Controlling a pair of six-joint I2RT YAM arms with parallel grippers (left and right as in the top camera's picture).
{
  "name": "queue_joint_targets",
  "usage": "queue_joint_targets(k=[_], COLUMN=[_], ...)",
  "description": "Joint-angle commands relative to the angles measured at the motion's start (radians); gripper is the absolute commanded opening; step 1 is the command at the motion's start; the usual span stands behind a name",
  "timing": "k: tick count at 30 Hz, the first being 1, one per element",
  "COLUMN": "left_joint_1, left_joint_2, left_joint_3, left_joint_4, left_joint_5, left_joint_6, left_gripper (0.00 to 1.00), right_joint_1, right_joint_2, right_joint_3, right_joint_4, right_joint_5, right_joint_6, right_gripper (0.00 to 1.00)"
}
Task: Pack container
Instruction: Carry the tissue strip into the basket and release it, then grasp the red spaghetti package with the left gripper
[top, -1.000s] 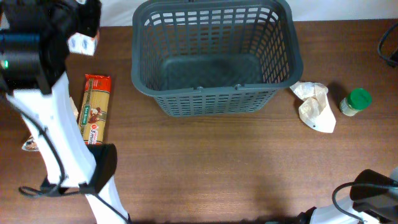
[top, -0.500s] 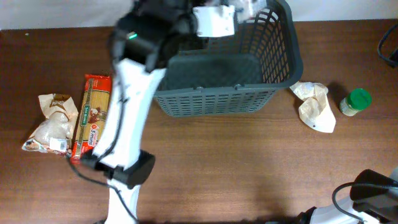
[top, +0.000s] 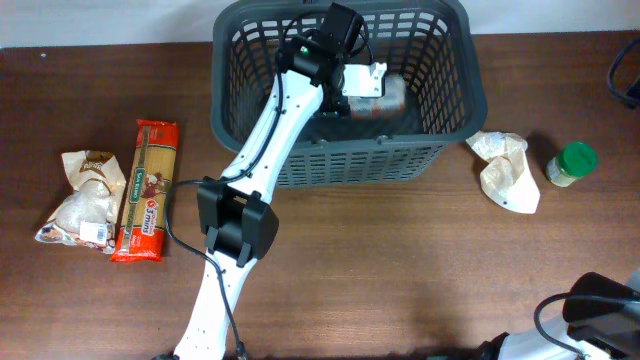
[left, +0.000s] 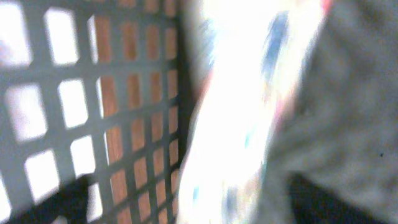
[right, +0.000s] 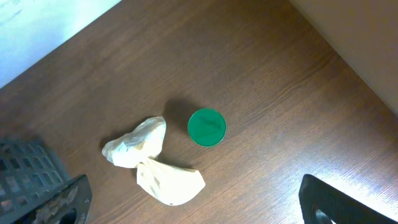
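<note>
Upper centre, the left jaws are sunk in the container (top: 400, 148), opening to let go; the right jaws are spread, empty.

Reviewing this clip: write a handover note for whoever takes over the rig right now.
Left tool: inside the basket, at a small packet. It is opening, letting the packet go.
Right tool: open and empty, above the table.
Done: that packet is within the basket walls.
Left: spaghetti pack, the bagged item beside it, crumpled beige bag, green-lidded jar.
</note>
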Motion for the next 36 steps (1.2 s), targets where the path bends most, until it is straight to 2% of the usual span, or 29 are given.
queue_joint_targets(k=[1, 7, 9, 13, 16, 20, 22, 23, 26, 31, 36], left_joint_1=[-0.011, 0.0, 0.042, 0.224, 0.417, 0.641, 0.717, 0.744, 0.771, 0.772, 0.773], left_joint_2=[-0.106, -0.313, -0.376, -0.412, -0.393, -0.352, -0.326, -0.308, -0.276, -0.272, -0.272], left_joint_3=[0.08, 0.191, 0.191, 0.191, 0.177, 0.08, -0.049, -0.134, -0.361, -0.677, -0.815], left_joint_4=[-0.042, -0.221, -0.283, -0.436, -0.497, -0.497, -0.496, -0.493, -0.43, -0.187, -0.087], left_joint_5=[-0.096, -0.08, -0.08, -0.081, -0.066, 0.137, 0.15, 0.15, 0.148, 0.137, 0.047], left_joint_6=[-0.299, -0.432, -0.557, -0.854, -0.972, -0.956, -0.928, -0.872, -0.757, -0.719, -0.718], left_gripper=[0.99, 0.99, 0.99, 0.99, 0.99, 0.99, 0.99, 0.99, 0.99, 0.99, 0.99], right_joint_1=[-0.001, -0.001, -0.001, -0.001, -0.001, -0.001, -0.001, -0.001, -0.001, -0.001, -0.001], right_joint_2=[0.006, 0.006, 0.006, 0.006, 0.006, 0.006, 0.006, 0.006, 0.006, 0.006, 0.006], right_joint_3=[0.011, 0.011, 0.011, 0.011, 0.011, 0.011, 0.011, 0.011, 0.011, 0.011, 0.011], right_joint_4=[0.001, 0.001, 0.001, 0.001, 0.001, 0.001, 0.001, 0.001, 0.001, 0.001, 0.001], right_joint_5=[0.006, 0.006, 0.006, 0.006, 0.006, 0.006, 0.006, 0.006, 0.006, 0.006, 0.006], right_joint_6=[-0.003, -0.003, -0.003, -0.003, -0.003, -0.003, -0.003, -0.003, -0.003, -0.003, -0.003], right_gripper=[0.99, 0.99, 0.99, 0.99, 0.99, 0.99, 0.99, 0.99, 0.99, 0.99, 0.99])
